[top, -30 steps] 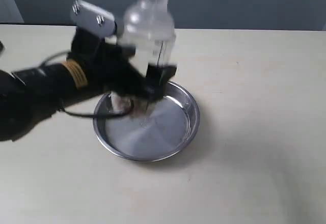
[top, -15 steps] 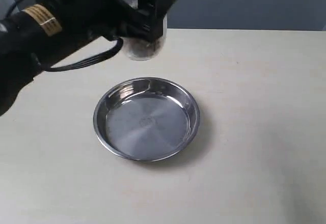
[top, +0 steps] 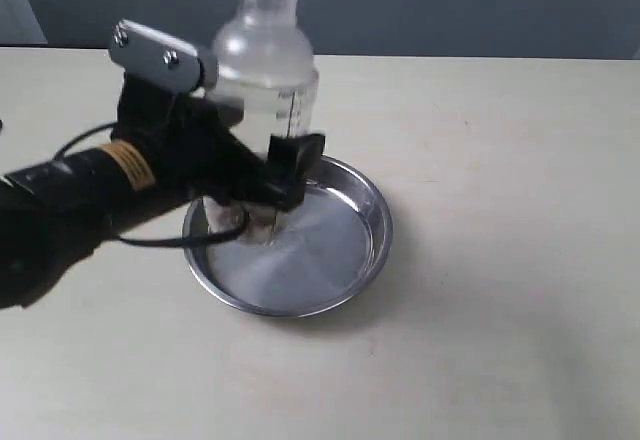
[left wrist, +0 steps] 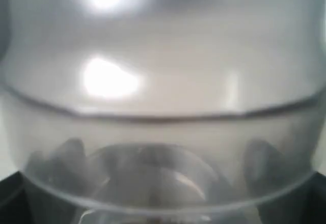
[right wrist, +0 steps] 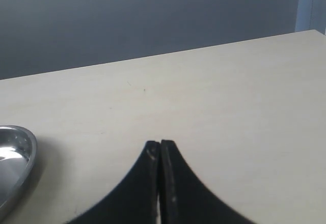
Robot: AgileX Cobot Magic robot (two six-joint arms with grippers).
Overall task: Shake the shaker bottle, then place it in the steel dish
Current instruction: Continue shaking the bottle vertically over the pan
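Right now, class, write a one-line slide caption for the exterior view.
Left gripper holds the shaker bottle upright over the steel dish on a pale table.

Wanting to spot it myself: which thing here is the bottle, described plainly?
On the pale table lies a round shiny steel dish. Over it the black left tool holds the shaker bottle upright: frosted clear plastic, domed top, black measuring marks.

Frosted clear shaker bottle (top: 266, 75) with black measuring marks, black left end effector (top: 262, 152) with a yellow label (top: 127, 163) at its nine o'clock, mirror-silver steel dish (top: 335, 252), pale cream desk (top: 500, 260), slate-blue wall (top: 450, 5) at twelve o'clock.
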